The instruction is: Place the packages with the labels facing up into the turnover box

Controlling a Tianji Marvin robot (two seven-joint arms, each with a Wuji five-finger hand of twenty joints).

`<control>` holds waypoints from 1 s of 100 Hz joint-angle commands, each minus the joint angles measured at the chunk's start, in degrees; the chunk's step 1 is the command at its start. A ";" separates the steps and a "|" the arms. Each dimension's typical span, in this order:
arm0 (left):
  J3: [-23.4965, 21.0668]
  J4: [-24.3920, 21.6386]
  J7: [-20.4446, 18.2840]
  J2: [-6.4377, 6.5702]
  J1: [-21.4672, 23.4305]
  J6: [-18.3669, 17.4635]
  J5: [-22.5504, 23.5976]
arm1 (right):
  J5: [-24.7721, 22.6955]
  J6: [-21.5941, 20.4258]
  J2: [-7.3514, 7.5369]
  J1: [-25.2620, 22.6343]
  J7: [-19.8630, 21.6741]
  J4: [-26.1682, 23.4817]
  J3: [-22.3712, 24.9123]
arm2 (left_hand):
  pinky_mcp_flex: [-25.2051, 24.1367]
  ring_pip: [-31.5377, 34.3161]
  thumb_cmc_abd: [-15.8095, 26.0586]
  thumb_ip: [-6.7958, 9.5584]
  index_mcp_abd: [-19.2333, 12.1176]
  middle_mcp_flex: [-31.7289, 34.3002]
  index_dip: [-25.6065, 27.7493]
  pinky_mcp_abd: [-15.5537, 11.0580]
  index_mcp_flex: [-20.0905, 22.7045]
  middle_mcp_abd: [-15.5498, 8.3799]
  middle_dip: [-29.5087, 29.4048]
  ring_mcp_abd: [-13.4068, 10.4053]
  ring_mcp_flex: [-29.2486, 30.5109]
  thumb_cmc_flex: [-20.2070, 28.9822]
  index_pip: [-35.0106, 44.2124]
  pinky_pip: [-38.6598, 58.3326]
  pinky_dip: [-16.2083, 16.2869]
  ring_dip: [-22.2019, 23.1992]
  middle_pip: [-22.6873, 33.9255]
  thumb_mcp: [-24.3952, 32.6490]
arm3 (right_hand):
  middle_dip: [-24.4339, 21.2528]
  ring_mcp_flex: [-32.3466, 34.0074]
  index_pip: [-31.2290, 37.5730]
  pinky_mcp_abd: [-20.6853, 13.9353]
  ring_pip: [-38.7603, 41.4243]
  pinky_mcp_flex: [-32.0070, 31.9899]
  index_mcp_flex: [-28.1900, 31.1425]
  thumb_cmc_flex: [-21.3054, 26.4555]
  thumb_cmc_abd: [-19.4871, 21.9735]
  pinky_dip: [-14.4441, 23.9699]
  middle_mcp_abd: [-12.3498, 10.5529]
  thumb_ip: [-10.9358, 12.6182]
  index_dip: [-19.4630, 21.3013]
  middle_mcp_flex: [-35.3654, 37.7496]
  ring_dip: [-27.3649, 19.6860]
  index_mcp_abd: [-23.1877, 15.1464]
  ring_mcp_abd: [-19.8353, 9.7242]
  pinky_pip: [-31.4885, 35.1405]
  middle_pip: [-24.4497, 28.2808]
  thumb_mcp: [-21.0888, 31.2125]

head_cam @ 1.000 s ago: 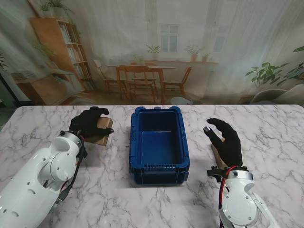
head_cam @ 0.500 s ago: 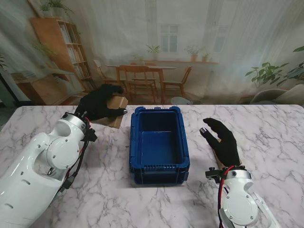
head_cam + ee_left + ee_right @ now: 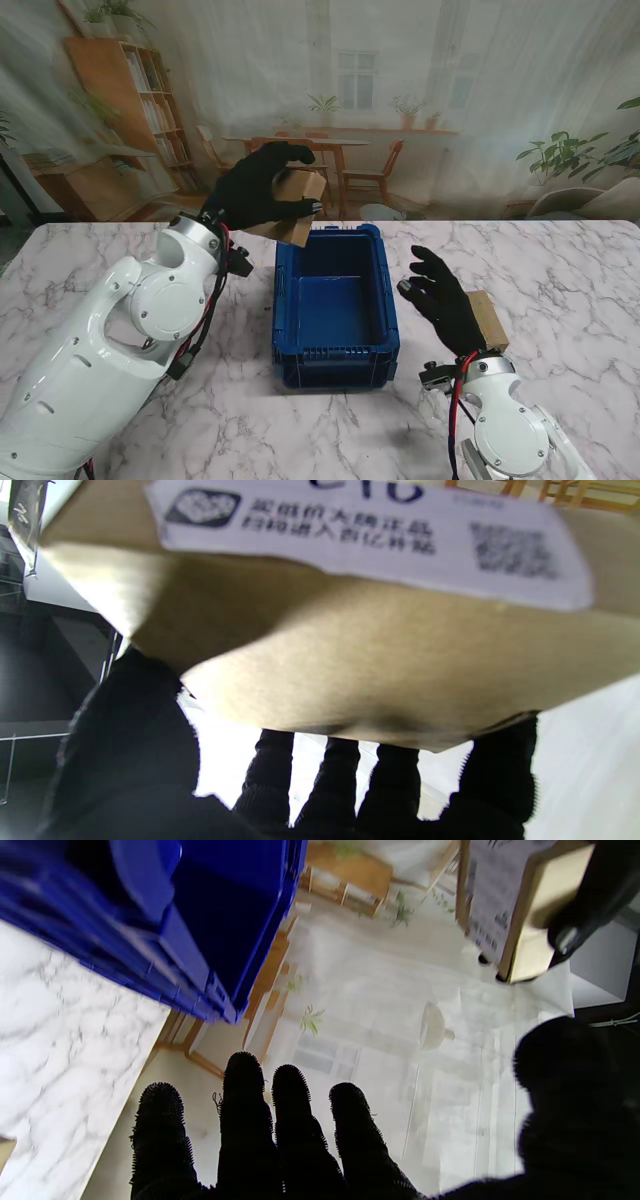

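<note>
Stand view first — the left hand [image 3: 250, 190] is gripping a cardboard package [image 3: 296, 202] in mid-air, raised off the worktop [image 3: 220, 400] at the far left corner of the blue turnover box [image 3: 335, 305]. Left wrist view is showing a white label [image 3: 370, 535] on the package, with the fingers [image 3: 270, 765] wrapping its edge. Right hand [image 3: 445, 300] is hovering just right of the box, fingers spread and holding nothing — a second package [image 3: 488, 318] is lying on the worktop beside it.
</note>
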 commanded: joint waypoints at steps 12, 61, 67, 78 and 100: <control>2.39 -0.28 1.40 -1.57 -0.09 -0.99 -2.23 | 0.34 1.54 0.91 0.53 2.14 -0.79 -1.07 | 4.06 9.65 7.82 3.82 0.24 0.38 -0.39 -34.21 0.41 0.29 -0.12 -0.74 5.38 19.36 0.28 12.89 3.28 1.26 -0.29 16.61 | 0.29 -1.44 -2.30 0.55 -1.09 0.26 -2.18 -4.35 -4.67 1.11 -3.08 -1.79 -1.71 -2.84 0.33 -1.88 -0.39 -1.15 0.65 3.83; 7.82 -0.59 0.78 -2.64 -5.51 4.52 -5.30 | -7.59 6.15 0.87 8.30 0.37 0.38 -7.16 | 4.11 9.72 8.48 3.83 0.12 -0.12 -0.57 -34.35 0.60 0.27 -0.54 -1.06 5.32 19.78 0.32 12.66 3.57 1.06 -0.51 15.90 | 0.81 -3.39 -15.69 -0.86 -1.04 0.32 -5.12 -0.30 -8.44 1.45 -4.76 -1.32 4.46 -12.25 0.05 -4.66 -1.05 -0.70 4.84 4.75; 8.73 -0.41 1.09 -2.99 -6.50 5.86 -5.97 | -7.73 6.83 0.72 9.01 -0.08 0.31 -7.54 | 4.21 9.86 8.59 3.80 0.22 -0.16 -0.50 -34.46 0.65 0.25 -0.48 -1.14 5.35 19.91 0.50 12.76 3.65 1.12 -0.35 15.77 | 0.48 -3.68 -17.56 -1.02 -1.09 0.17 -4.80 -0.30 -8.48 1.39 -4.76 -1.32 6.11 -12.93 0.00 -4.67 -1.04 -0.74 4.32 4.74; 10.02 -0.44 1.63 -3.42 -7.47 7.39 -6.46 | -8.32 7.78 0.31 10.17 -1.68 0.31 -8.19 | 4.21 9.99 8.68 3.76 0.28 -0.23 -0.41 -34.44 0.65 0.28 -0.43 -1.18 5.23 19.96 0.75 12.95 3.77 1.18 -0.13 15.54 | -0.25 -4.75 -18.07 -1.27 -1.29 -0.11 -4.75 -0.50 -8.77 1.30 -4.50 -1.37 6.04 -13.19 -0.12 -4.48 -0.94 -0.86 2.72 4.58; 12.25 0.26 1.95 -3.53 -9.38 7.85 -3.09 | -8.88 8.73 -0.27 11.21 -4.00 -1.16 -9.12 | 4.39 10.22 9.03 3.71 0.08 -0.35 -0.35 -34.87 0.75 0.17 -0.40 -1.50 5.35 19.95 1.14 12.84 3.73 1.22 0.18 15.07 | -0.95 -5.29 -17.85 -1.08 -1.72 -0.52 -4.51 -1.33 -9.46 1.21 -3.53 -1.54 6.43 -13.09 -0.62 -1.96 0.07 -0.91 0.99 4.22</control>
